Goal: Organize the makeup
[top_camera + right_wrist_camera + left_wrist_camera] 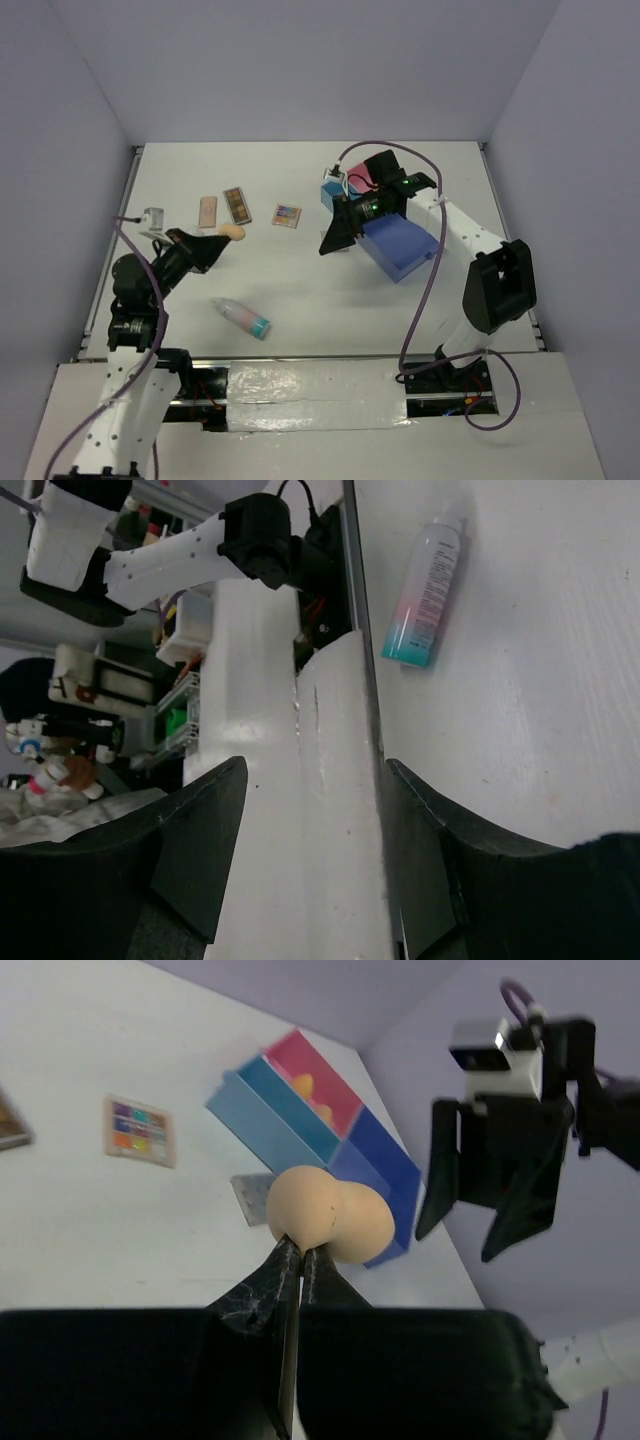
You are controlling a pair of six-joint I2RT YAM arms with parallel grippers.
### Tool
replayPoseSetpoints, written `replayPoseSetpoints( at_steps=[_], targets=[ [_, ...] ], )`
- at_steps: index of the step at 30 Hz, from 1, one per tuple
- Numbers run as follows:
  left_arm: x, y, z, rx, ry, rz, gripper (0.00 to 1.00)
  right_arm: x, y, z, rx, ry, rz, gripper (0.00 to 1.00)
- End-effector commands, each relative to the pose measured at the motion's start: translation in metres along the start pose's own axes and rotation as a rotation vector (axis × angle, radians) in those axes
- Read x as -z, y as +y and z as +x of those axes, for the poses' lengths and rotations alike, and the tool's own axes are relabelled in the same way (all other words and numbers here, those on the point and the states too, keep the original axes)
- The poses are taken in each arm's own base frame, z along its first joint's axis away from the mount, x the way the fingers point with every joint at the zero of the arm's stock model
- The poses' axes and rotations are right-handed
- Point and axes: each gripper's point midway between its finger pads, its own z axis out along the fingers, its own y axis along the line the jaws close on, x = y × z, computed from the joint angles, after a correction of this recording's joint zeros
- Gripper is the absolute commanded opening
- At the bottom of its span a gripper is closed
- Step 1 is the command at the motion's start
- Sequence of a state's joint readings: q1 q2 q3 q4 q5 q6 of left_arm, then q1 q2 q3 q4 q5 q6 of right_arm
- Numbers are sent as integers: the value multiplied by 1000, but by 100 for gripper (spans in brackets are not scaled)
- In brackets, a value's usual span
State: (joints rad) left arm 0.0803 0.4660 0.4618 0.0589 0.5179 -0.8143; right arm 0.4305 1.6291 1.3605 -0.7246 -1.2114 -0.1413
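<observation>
A tan egg-shaped sponge [330, 1215] is pinched at its lower edge by my left gripper [300, 1250], which is shut on it and held above the table. From above, that sponge [233, 233] pokes out of the left gripper [220, 241] at the left of the table. My right gripper [336, 240] hangs open beside the pink-and-blue tray [400, 245], and its jaws [315, 770] hold nothing. Peach [208, 211], brown [237, 205] and multicoloured [287, 215] palettes lie at the back left. The teal-capped tube [243, 318] lies near the front. A grey palette [250, 1198] shows partly behind the sponge.
The tray [290, 1110] has blue compartments and a pink one holding small orange-tan pieces [308, 1088]. The tube [425, 595] lies close to the table's near edge, next to the left arm's base. Grey walls enclose the table on three sides.
</observation>
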Motion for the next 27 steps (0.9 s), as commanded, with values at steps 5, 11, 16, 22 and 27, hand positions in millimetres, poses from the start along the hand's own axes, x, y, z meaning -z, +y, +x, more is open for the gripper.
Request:
replayPoseSetpoints(
  at_steps=[5, 11, 16, 22, 27],
  targets=[
    [-53, -66, 40, -187, 96, 160, 0, -14, 8, -18, -170, 23, -79, 66],
    [-79, -71, 67, -290, 160, 138, 0, -17, 0, -17, -258, 9, -49, 71],
    [-89, -74, 78, -289, 192, 166, 0, -19, -11, -16, -258, 11, 2, 73],
    [-96, -77, 85, -279, 206, 190, 0, -31, -24, -12, -269, 46, 32, 73],
    [-98, -79, 88, -270, 214, 199, 0, -40, -31, -16, -252, 62, 38, 71]
  ],
)
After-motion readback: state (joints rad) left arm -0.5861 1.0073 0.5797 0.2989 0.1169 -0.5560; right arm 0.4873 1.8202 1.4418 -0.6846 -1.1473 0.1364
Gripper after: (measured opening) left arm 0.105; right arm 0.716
